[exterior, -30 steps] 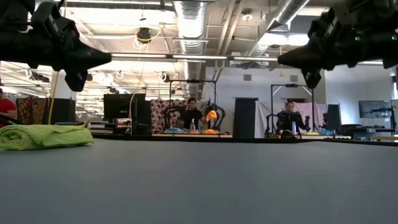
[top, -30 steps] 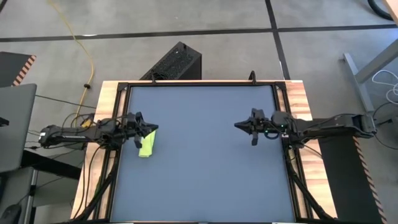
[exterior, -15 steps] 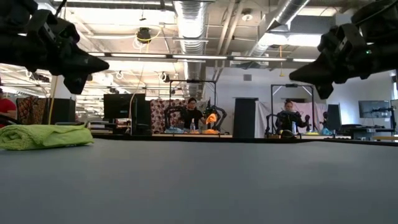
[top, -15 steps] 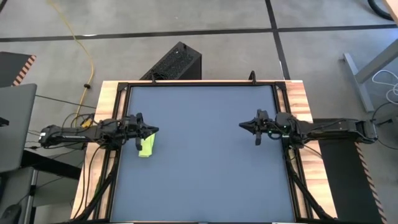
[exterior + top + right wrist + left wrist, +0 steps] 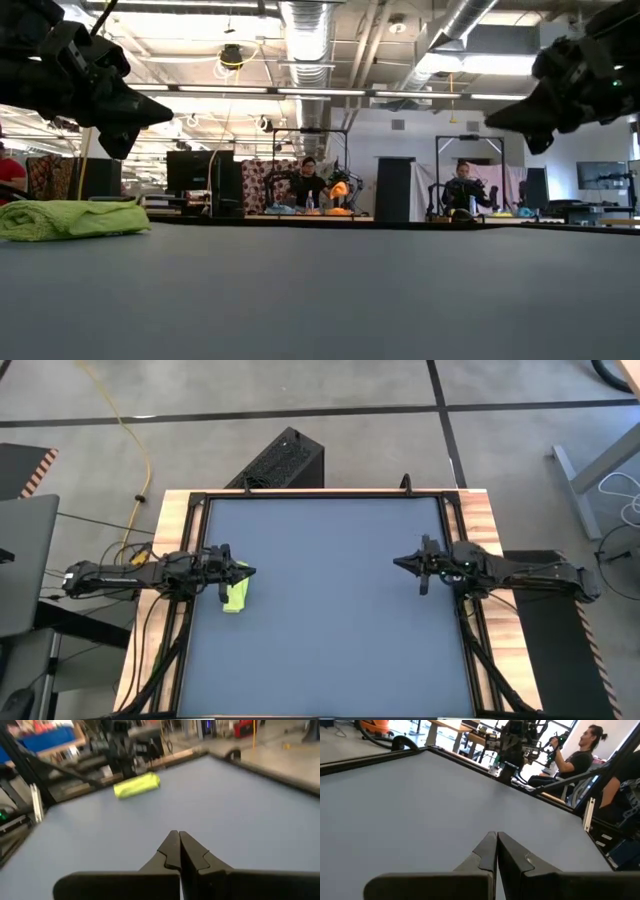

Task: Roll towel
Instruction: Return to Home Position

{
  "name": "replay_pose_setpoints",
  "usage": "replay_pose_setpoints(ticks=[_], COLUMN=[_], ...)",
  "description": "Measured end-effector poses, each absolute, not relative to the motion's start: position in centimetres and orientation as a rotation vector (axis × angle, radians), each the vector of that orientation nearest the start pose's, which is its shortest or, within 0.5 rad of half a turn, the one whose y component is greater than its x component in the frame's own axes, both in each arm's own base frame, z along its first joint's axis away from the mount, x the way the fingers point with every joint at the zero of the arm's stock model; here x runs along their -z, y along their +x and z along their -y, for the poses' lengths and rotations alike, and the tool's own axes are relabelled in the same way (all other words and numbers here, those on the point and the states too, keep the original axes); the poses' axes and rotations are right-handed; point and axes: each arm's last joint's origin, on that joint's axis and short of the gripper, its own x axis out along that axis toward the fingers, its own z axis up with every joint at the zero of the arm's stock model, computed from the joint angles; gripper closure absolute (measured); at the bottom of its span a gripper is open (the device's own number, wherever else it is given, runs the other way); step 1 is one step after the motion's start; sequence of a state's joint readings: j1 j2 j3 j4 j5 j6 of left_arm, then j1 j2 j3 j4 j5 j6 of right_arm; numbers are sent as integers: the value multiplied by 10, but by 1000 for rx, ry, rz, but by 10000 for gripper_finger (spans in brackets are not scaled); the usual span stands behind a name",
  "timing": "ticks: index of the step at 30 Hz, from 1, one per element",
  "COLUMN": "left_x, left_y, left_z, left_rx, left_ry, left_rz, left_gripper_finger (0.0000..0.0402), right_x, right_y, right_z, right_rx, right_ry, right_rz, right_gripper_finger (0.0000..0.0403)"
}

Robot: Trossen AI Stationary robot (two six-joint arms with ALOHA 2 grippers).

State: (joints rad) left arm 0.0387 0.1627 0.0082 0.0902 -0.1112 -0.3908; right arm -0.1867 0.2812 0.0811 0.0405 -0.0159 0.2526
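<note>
We're looking down on the broad tabletop (image 5: 330, 640), with the arms reaching in from either side. The left end effector (image 5: 248, 571) is hovering mid-left, clenched and empty, and the right end effector (image 5: 398, 562) is hovering mid-right, likewise clenched on nothing. The rolled towel (image 5: 235, 596) is lying mid-left, just beside the left tips. To home well, we're thinking the left arm should lift clear first, not brushing the roll.

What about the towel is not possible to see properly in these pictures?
High view: the left gripper covers one end of the towel.
Low view: the picture's edge cuts off its left end.
Right wrist view: too far off to show the roll's layers.
Left wrist view: it is outside the frame.
</note>
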Motion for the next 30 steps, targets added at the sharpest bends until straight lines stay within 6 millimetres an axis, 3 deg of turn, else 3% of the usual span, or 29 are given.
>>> replay_pose_setpoints(ticks=[14,22,30], left_x=[-160,-157,-157], left_y=[107,106,106], left_z=[-7,-7,-7], left_rx=[-168,-177,-178], left_ry=[-455,-456,-454], left_rz=[-43,-96,-99], left_gripper_finger=[401,401,401], right_x=[-165,-165,-165], right_y=[98,97,97], right_z=[19,21,21], right_rx=[225,253,255], right_ry=[187,185,186], right_rz=[-132,-132,-135], right_gripper_finger=[391,345,339])
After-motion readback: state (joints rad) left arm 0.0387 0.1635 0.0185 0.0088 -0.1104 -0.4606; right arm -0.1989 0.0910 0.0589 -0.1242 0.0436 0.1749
